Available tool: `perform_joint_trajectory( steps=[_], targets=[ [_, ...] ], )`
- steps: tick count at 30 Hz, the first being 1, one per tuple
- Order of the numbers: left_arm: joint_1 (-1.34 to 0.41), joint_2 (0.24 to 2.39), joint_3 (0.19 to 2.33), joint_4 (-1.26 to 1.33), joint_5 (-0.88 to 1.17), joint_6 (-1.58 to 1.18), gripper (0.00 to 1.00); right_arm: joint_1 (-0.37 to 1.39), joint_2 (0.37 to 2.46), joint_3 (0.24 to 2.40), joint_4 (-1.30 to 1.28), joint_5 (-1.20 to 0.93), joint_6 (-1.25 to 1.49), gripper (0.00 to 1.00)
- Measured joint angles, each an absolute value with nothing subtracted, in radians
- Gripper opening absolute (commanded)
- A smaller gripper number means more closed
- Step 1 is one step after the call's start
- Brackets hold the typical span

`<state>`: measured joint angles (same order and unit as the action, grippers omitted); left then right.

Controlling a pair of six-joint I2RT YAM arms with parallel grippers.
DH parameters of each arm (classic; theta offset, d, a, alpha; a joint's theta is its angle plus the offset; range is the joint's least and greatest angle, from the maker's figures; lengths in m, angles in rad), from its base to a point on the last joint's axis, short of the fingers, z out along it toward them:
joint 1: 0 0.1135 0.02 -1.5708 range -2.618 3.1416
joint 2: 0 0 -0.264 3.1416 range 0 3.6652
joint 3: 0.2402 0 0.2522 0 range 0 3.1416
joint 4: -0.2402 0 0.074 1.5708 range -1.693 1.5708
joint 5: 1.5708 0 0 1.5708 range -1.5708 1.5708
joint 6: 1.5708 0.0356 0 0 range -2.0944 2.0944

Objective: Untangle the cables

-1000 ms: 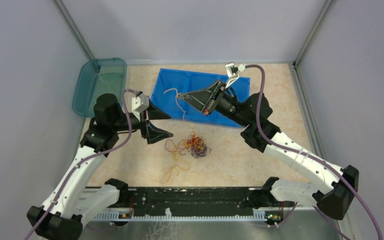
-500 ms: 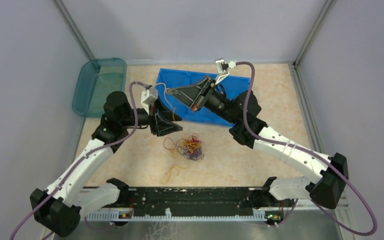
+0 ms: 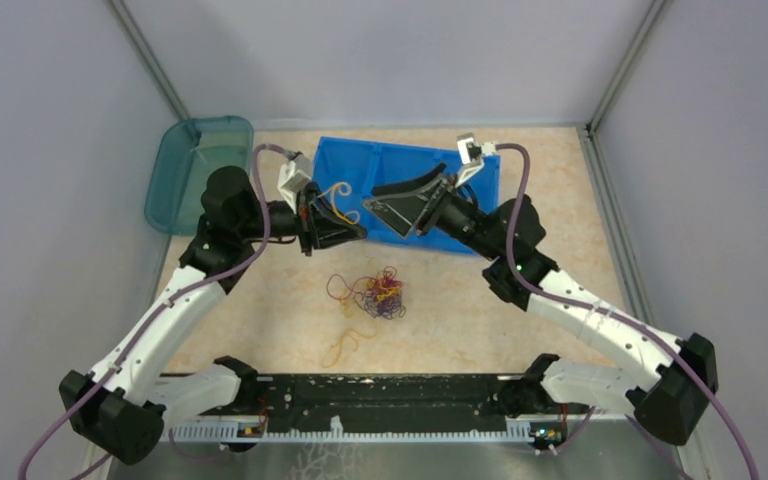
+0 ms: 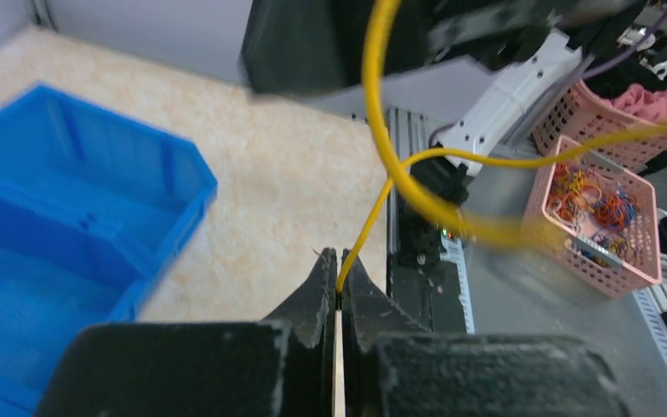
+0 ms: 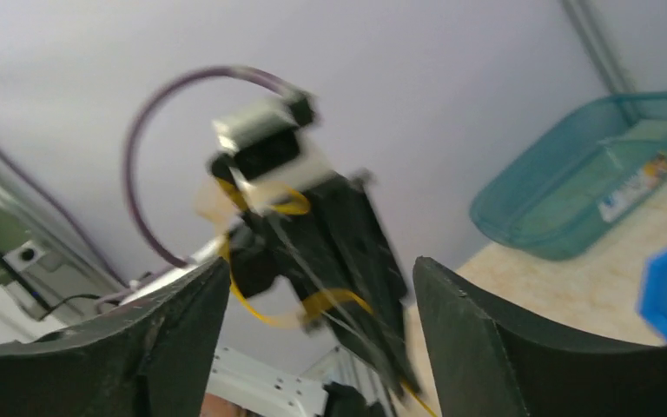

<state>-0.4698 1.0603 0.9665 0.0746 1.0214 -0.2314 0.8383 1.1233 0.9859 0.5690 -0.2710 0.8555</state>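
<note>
Left gripper (image 4: pixel 339 262) pinches one yellow cable (image 4: pixel 372 208) by the bin's (image 3: pixel 360 160) near edge; right gripper (image 3: pixel 370 198) stands wide; tangle (image 3: pixel 380 295) lies mid-desk (image 3: pixel 260 320)

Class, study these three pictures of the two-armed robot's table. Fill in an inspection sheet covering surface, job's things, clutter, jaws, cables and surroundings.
surface: beige mottled table.
job's things: tangle of thin cables mid-table; one loose orange cable lying nearer the arm bases; one yellow cable held up in the air.
clutter: blue bin and teal tub at the back of the table.
jaws: left jaws shut on the yellow cable; right jaws open, nothing seen in them.
cables: lilac arm cables loop along both arms, apart from the tangle.
surroundings: grey walls on three sides; pink basket beyond the near edge.
</note>
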Motion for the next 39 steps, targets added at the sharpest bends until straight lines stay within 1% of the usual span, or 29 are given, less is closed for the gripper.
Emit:
perform_joint_trajectory(
  steps=[1,2,5,9,14,17,20,24,25,31,39],
  targets=[
    [-0.470,1.058,0.996,0.062,1.025,-0.226,0.00,0.804,1.084,0.935,0.562,-0.294,0.847,0.88],
    [-0.470,1.055,1.021,0.051,1.028,-0.216,0.00,0.778,1.055,0.899,0.555,-0.306,0.843,0.90],
    [-0.470,1.042,1.097,0.006,1.037,-0.188,0.00,0.714,0.959,0.790,0.495,-0.341,0.791,0.93],
    [-0.470,1.023,1.157,-0.048,1.043,-0.160,0.00,0.707,0.867,0.704,0.388,-0.385,0.674,0.93],
    [-0.470,1.015,1.187,-0.090,1.048,-0.151,0.00,0.712,0.847,0.599,0.428,-0.452,0.559,0.89],
    [-0.470,1.024,1.217,-0.117,1.048,-0.145,0.00,0.743,0.907,0.604,0.452,-0.468,0.486,0.83],
    [-0.470,1.039,1.263,-0.134,1.048,-0.141,0.00,0.822,1.007,0.659,0.449,-0.467,0.402,0.74],
    [-0.470,1.055,1.322,-0.145,1.048,-0.138,0.00,0.881,1.145,0.738,0.476,-0.442,0.339,0.58],
    [-0.470,1.056,1.335,-0.150,1.048,-0.139,0.00,0.887,1.181,0.752,0.488,-0.430,0.333,0.55],
    [-0.470,1.068,1.428,-0.184,1.044,-0.127,0.00,0.896,1.306,0.756,0.567,-0.364,0.348,0.54],
    [-0.470,1.132,1.704,-0.198,0.978,-0.066,0.00,0.923,1.422,0.645,0.768,-0.287,0.453,0.53]
  ],
)
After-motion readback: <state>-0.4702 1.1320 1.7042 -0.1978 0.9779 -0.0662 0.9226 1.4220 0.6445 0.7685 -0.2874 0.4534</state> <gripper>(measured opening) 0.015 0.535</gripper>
